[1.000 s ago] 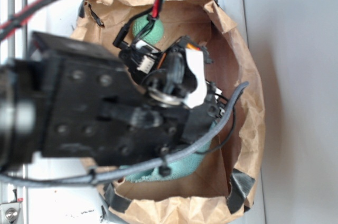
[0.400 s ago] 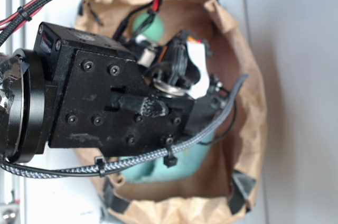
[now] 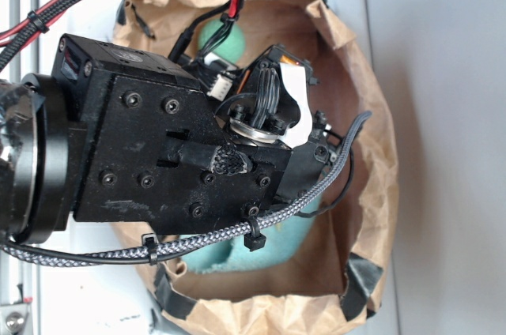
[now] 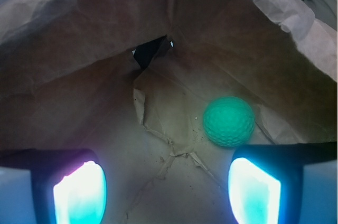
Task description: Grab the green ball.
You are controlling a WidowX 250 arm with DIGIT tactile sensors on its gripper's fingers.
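The gripper (image 4: 166,189) sits inside the brown paper bag (image 3: 371,153), with its two fingers (image 4: 79,192) spread wide apart and nothing held between them. The green ball (image 4: 228,121) rests on the creased bag floor, ahead of the fingers and offset toward the one at the right of the wrist view, close to the point where the floor meets the sloping bag wall. In the exterior view most of the green ball (image 3: 212,35) shows at the far end of the bag, above the arm body (image 3: 158,153). A teal cloth (image 3: 261,244) lies at the near end, partly under the arm.

Risks from this position:

1. Off-centre closure. The ball does not lie on the midline between the fingers. If the fingers close without a lateral correction, the nearer finger is likely to strike the ball first and roll it away.
2. Ball escape. The ball is round and sits on an uneven, wrinkled surface. A glancing touch may send it into the folded corner, where the bag walls would limit finger access.
3. Bag interference. The wall is close beside the ball. An advancing finger may catch the paper, crumple it, or drag the bag.
4. Depth error. The height of the fingertips above the floor cannot be judged reliably from either view, so an early closure may pass over the ball.
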